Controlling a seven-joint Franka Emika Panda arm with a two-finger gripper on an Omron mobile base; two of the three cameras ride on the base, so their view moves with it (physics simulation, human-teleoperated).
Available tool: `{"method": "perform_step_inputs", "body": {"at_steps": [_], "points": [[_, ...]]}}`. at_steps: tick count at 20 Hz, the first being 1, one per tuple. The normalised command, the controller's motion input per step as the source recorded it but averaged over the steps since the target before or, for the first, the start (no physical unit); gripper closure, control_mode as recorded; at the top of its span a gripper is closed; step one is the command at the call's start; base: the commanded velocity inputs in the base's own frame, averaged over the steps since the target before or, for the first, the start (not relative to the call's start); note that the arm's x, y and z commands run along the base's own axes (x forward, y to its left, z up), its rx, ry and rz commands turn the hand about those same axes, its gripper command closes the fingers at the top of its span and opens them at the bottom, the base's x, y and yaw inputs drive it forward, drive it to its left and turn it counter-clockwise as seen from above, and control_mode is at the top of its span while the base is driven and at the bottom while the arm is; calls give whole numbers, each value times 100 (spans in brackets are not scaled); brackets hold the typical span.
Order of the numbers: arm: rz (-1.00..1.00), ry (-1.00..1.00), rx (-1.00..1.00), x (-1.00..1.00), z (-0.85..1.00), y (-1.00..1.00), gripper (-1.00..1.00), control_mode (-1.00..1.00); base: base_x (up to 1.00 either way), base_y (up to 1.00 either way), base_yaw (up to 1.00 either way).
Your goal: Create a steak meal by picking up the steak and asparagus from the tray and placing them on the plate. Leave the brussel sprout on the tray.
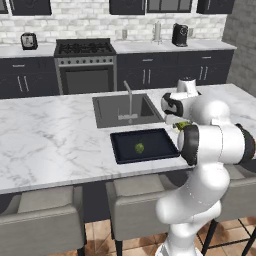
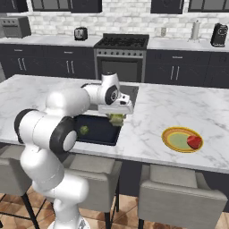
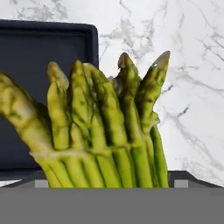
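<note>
In the left base view the arm's own white links cover most of the gripper (image 1: 181, 125), so only a scrap of yellow-green asparagus (image 1: 183, 124) peeks out beneath the hand, just past the right end of the tray (image 1: 122, 150); how the jaws stand cannot be made out here. One sprout (image 1: 139, 148) lies near the middle of the tray, the single food piece left on it, and the sink (image 1: 107, 114) sits just beyond the tray. In the right base view the gripper (image 2: 117, 118) hangs over the tray's (image 2: 100, 134) right edge with the asparagus (image 2: 117, 120) hanging below it, clear of the counter (image 2: 156, 105); the fingers are too small to read. The arm's elbow cuts off the tray's left part, and the sprout (image 2: 83, 130) shows just beside that elbow. Well to the right on the counter lies one plate (image 2: 175, 139), with one steak (image 2: 193, 142) resting on its right side. In the hand view the asparagus (image 3: 105, 144) stands close before the lens, one bundle of about seven stalks with tips pointing up, its base cut off at the bottom edge and the fingertips showing on either side; the jaws stand wide, closed about the thick bundle. Behind it on the left is a corner of the tray (image 3: 39, 43), on the right the marble counter (image 3: 183, 65).
</note>
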Motion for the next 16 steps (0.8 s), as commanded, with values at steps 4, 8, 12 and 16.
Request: {"method": "perform_step_inputs", "body": {"at_steps": [4, 8, 12, 16], "points": [[-22, 0, 0, -7, 21, -90, 100, -100, 0, 0, 0], [-16, 0, 0, 0, 7, -83, 100, -100, 0, 0, 0], [-5, 0, 0, 0, -1, -78, 100, -100, 0, 0, 0], [0, 0, 0, 0, -10, -74, 100, -100, 0, 0, 0]]}}
